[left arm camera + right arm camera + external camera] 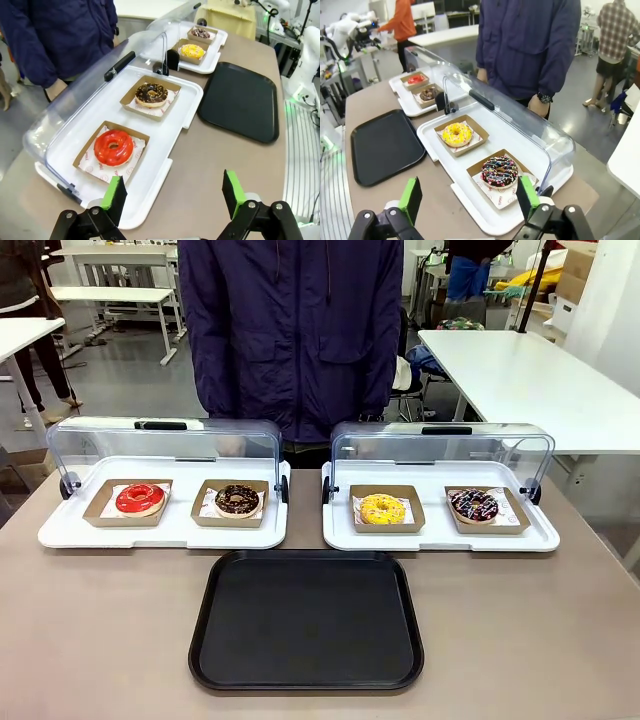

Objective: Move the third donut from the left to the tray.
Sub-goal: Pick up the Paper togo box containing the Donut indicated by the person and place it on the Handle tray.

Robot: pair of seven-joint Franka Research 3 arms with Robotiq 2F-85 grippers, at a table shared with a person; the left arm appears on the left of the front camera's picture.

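Note:
The third donut from the left (381,509) has bright yellow icing and sits in a brown cardboard holder on the right white display tray (440,538); it also shows as the yellow donut (457,134) and, far off, the yellow donut (192,51). The black tray (306,620) lies bare in front of both display trays, also seen as the black tray (241,99) and the black tray (384,145). My left gripper (173,192) hangs open short of the left display tray. My right gripper (469,198) hangs open short of the right display tray, holding nothing.
The left display tray (165,531) holds a red-iced donut (139,499) and a chocolate donut (237,500). A dark sprinkled donut (473,505) sits right of the yellow one. Both clear domed lids (165,445) stand raised at the back. A person in a dark jacket (290,330) stands at the far side.

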